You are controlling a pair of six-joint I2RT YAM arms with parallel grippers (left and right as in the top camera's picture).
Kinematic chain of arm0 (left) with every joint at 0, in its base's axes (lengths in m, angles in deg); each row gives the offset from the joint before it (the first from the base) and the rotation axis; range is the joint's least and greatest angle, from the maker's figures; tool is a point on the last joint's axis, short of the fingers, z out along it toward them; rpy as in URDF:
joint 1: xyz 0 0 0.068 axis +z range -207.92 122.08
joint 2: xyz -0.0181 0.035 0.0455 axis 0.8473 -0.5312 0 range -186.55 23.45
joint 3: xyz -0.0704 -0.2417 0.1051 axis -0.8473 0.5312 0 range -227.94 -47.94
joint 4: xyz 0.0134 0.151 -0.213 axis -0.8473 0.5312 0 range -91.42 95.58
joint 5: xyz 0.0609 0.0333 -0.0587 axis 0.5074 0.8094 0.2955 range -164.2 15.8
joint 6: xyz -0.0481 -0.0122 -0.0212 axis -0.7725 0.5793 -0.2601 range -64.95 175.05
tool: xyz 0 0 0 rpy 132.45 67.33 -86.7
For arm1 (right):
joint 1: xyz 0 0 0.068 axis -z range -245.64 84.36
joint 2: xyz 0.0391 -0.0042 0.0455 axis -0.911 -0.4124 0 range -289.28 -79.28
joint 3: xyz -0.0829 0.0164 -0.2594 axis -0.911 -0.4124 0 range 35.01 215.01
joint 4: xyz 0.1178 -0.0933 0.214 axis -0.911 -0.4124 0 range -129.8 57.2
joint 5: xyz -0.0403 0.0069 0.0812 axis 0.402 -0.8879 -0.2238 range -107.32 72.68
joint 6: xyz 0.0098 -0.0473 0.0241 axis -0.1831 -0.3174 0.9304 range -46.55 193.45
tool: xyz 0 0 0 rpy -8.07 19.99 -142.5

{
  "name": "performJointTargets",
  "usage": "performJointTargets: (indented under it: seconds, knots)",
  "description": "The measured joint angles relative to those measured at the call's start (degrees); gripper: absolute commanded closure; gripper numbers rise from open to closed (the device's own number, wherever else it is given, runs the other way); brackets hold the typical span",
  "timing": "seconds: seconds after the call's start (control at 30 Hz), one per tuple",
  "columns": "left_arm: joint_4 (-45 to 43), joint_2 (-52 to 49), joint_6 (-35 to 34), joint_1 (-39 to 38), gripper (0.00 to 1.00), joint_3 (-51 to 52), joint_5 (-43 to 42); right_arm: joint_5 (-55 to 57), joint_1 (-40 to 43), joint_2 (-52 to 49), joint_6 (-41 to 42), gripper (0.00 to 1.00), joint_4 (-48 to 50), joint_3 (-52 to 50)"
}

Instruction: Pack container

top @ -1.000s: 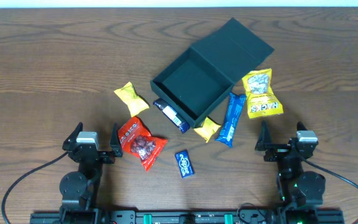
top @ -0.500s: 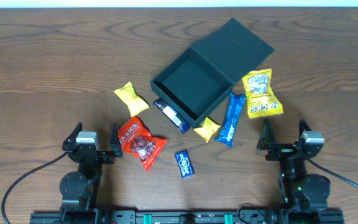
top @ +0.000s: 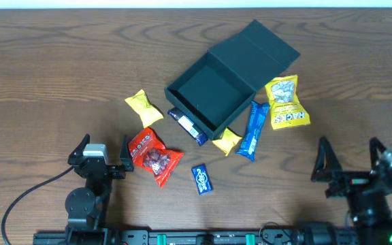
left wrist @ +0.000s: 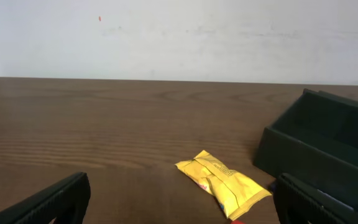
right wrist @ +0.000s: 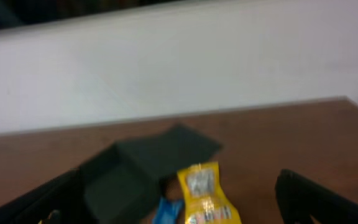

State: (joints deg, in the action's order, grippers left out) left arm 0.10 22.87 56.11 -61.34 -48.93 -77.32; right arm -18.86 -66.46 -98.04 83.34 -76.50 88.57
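Box (top: 213, 95) mid-tabletop (top: 46, 68), lid hinged open toward far right. Snack pkts (top: 156, 155) scattered along its near sides. L fingers (top: 82, 146) spread apart, near edge. R fingers (top: 320, 160) apart too, near-right corner.

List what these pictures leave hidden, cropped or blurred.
Left wrist view: the dark teal square cardboard box is cut by the right edge; its near wall hides its floor.
Right wrist view: blur makes print on the yellow snack bag unreadable.
Overhead: lettering on the small blue wrapped packet is too small to read.
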Motion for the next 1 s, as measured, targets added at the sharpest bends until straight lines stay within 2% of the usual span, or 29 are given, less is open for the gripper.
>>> performJointTargets:
  seconds: [0.33,0.6,0.87,1.0]
  knots:
    - [0.1,0.0,0.0,0.0,0.05,-0.1,0.1,-4.0,0.0,-30.4,-0.1,0.01,-29.0,23.5]
    - [0.1,0.0,0.0,0.0,0.05,-0.1,0.1,-13.9,0.0,-47.8,-1.4,0.01,-42.6,26.0]
    - [0.1,0.0,0.0,0.0,0.05,-0.1,0.1,-31.3,-0.3,-56.9,-10.1,0.01,-42.9,26.0]
    - [0.1,0.0,0.0,0.0,0.05,-0.1,0.1,-33.0,-1.0,-57.0,-9.6,0.01,-35.7,26.0]
